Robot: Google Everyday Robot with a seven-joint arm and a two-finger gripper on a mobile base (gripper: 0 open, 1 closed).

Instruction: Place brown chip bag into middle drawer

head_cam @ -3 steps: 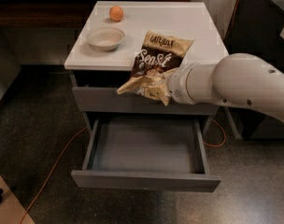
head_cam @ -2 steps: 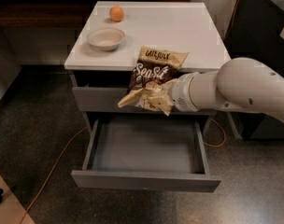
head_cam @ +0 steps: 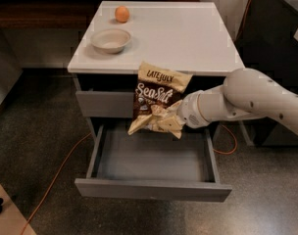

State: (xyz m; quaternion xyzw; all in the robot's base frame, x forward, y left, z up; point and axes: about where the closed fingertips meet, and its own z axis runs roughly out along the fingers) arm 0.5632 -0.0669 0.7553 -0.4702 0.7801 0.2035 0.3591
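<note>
The brown chip bag point(head_cam: 158, 98) hangs upright in the air, its tan top edge level with the cabinet's front edge and its crumpled lower end in my gripper point(head_cam: 172, 121). The gripper comes in from the right on the white arm point(head_cam: 257, 99) and is shut on the bag's lower end. The bag hangs just above the back middle part of the middle drawer point(head_cam: 154, 160), which is pulled out, open and empty. The closed grey drawer front point(head_cam: 104, 104) above it is partly hidden by the bag.
A white bowl point(head_cam: 110, 39) and an orange fruit point(head_cam: 121, 13) sit on the white cabinet top point(head_cam: 188, 33) at the back left. An orange cable point(head_cam: 56, 175) runs over the floor on the left. Dark furniture point(head_cam: 281, 38) stands at the right.
My gripper has moved down and slightly left with the bag, from over the cabinet top's front edge to just above the open drawer. The drawer has not moved.
</note>
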